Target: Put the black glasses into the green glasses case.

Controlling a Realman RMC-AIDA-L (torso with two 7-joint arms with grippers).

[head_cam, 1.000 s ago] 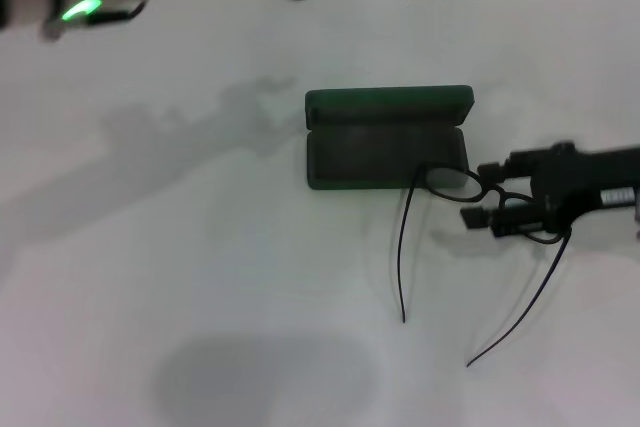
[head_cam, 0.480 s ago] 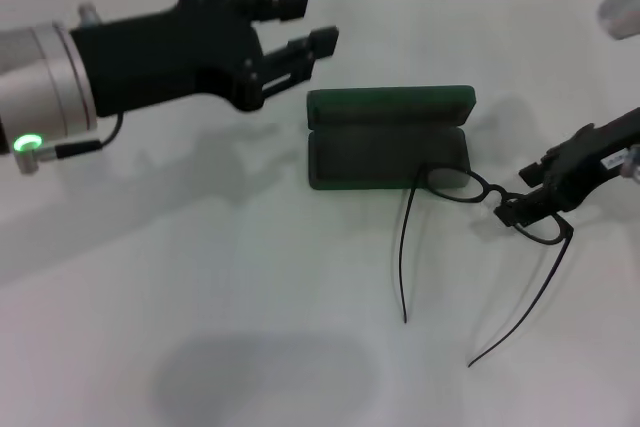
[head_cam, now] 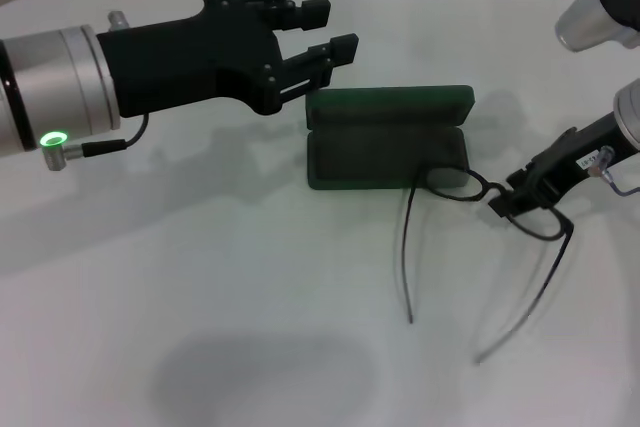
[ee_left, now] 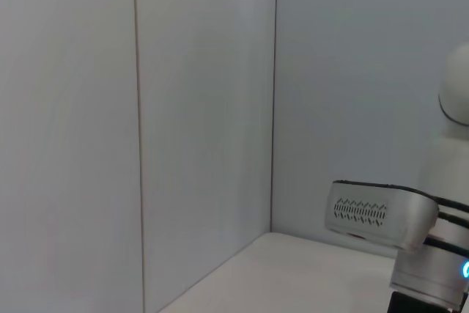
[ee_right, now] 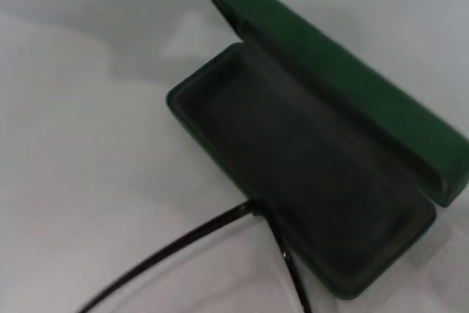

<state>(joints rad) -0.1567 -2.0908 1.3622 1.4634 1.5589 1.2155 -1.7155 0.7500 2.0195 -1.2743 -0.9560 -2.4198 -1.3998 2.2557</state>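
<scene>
Right gripper (head_cam: pixel 508 199) is closing on the black glasses (head_cam: pixel 478 189) at the frame front, w/ its dark fingers still apart near the bridge and 1 lens rim; its arm runs off up and to the robot's right. From there, the nearest rim overlaps the front right corner of the green glasses case (head_cam: pixel 388 137), while the other rim hangs on the far side of the gripper, over the white counter (head_cam: pixel 200 287). The 2 slim temple arms trail away from the gripper toward the robot, spread apart; can't tell if their tips touch the counter. The case lies just beside the right gripper on its left, lid open and standing up along the far edge, dark lining exposed. In the right wrist view, the case (ee_right: pixel 315 174) is open w/ the glasses frame (ee_right: pixel 264 229) crossing its near corner. Left gripper (head_cam: pixel 325 32) hovers beyond the case's far left corner, well apart from the right gripper, w/ fingers spread apart and nothing between them; a green light glows on its wrist. The left wrist view shows only wall panels, part of the white counter and part of the robot's body.
</scene>
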